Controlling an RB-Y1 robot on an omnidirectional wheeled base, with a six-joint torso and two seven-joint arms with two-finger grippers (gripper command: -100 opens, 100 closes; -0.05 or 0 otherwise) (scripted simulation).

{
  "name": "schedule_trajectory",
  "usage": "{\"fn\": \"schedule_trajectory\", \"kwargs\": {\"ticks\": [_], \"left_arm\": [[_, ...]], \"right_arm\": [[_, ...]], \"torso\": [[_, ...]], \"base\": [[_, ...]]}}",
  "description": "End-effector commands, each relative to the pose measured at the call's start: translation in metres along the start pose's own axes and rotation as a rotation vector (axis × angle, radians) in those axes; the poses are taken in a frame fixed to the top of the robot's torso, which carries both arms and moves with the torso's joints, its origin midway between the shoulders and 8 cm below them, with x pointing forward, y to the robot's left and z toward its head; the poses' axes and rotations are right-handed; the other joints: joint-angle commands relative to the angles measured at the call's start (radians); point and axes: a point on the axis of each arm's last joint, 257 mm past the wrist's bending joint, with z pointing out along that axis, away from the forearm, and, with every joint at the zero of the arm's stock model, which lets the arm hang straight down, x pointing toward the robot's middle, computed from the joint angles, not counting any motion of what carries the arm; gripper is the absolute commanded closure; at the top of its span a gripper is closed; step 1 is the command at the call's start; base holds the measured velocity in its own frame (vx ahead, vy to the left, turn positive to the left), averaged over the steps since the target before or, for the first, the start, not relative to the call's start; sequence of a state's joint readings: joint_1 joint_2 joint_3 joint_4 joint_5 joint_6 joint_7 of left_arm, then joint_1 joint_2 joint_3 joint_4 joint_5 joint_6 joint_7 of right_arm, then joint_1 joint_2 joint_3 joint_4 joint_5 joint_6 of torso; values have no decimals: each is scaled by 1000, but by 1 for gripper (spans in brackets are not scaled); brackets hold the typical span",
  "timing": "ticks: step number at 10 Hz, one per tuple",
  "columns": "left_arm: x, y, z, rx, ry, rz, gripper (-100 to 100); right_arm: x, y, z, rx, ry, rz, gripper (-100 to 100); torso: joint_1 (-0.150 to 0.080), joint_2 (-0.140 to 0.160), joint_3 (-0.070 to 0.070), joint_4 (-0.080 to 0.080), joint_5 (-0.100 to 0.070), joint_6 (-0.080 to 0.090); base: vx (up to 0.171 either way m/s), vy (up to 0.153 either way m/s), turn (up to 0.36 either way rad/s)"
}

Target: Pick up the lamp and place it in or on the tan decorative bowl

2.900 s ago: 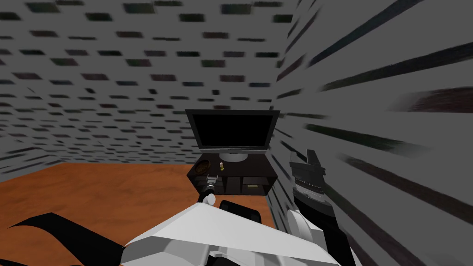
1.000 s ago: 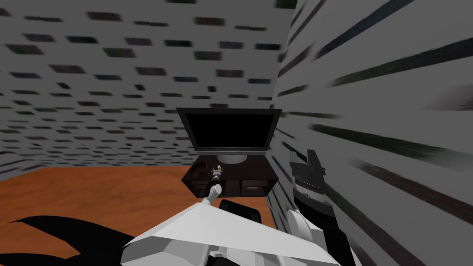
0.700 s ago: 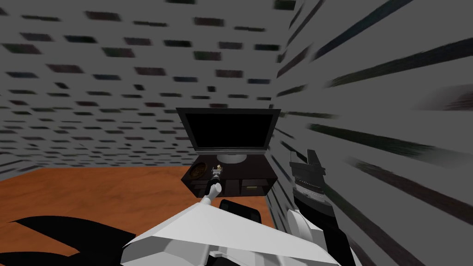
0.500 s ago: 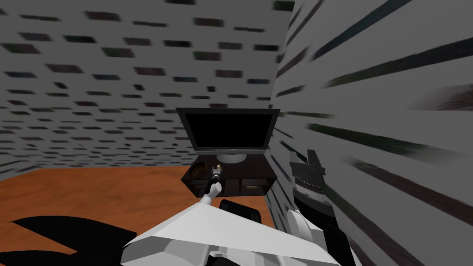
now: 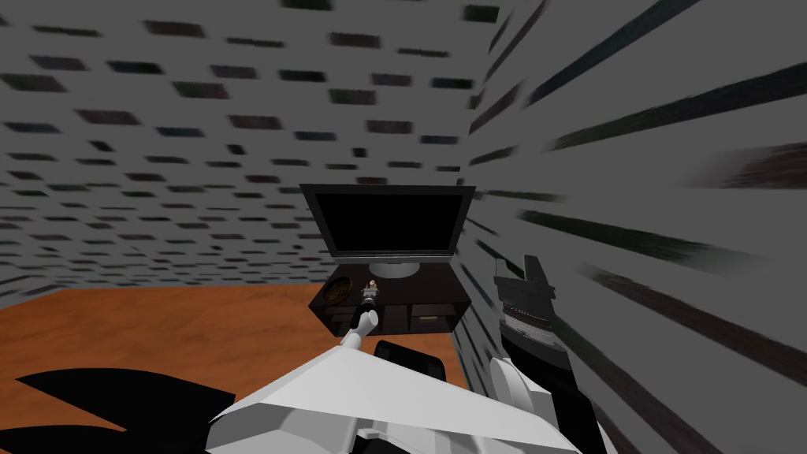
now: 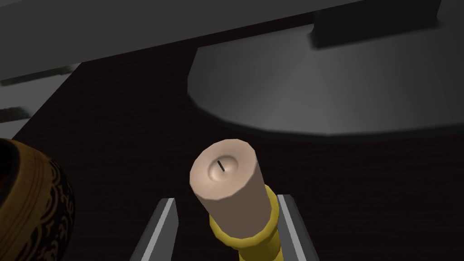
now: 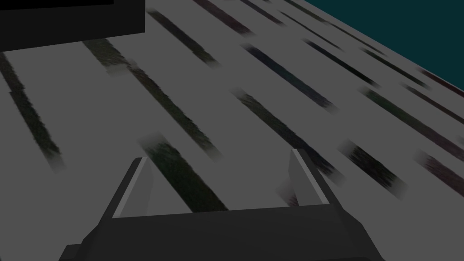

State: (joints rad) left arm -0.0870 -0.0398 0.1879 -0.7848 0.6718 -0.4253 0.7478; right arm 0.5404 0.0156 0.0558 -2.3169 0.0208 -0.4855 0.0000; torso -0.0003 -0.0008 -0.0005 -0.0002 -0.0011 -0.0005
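Left wrist view puts the lamp, a beige candle-like stick on a yellow collar, between the spread fingers of the left gripper, which grips nothing yet. The lamp stands off centre: its collar is touching or just beside one finger, with a clear gap to the other. Closing from here could shove it sideways and tip it on the dark cabinet top. The thin blades could also pinch only the round collar and let it twist out on the lift. The tan bowl sits near, out past the finger with the gap, so a low carry might clip its rim. Head view, too small to show that offset, adds the television behind the lamp and the right arm raised by the wall. The right gripper, in its own wrist view, has fingers wide apart and empty.
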Motion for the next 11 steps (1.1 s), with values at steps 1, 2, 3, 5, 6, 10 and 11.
{"fn": "schedule_trajectory", "kwargs": {"ticks": [1,2,3,5,6,10,11], "left_arm": [[0,0,0,0,0,0,100],[0,0,0,0,0,-2,100],[0,0,0,1,0,-2,100],[0,0,0,1,0,-1,0],[2,0,-3,2,11,12,100],[3,1,-13,3,25,20,100],[5,4,-18,-2,37,41,100]], "right_arm": [[0,0,0,0,0,0,0],[0,0,0,0,0,0,0],[0,0,0,0,0,0,0],[0,0,0,0,0,0,0],[0,0,0,0,0,0,0],[0,0,0,0,0,0,0],[0,0,0,0,0,0,0]], "torso": [[0,0,0,0,0,0],[0,0,0,0,0,0],[0,0,0,0,0,0],[0,-1,0,0,0,0],[0,0,0,0,0,0],[0,-2,-1,0,0,0],[0,-2,-1,-1,0,0]], "base": [[0,0,0],[0,0,0],[0,0,0],[0,0,0],[14,10,21],[21,16,17],[18,10,16]]}}
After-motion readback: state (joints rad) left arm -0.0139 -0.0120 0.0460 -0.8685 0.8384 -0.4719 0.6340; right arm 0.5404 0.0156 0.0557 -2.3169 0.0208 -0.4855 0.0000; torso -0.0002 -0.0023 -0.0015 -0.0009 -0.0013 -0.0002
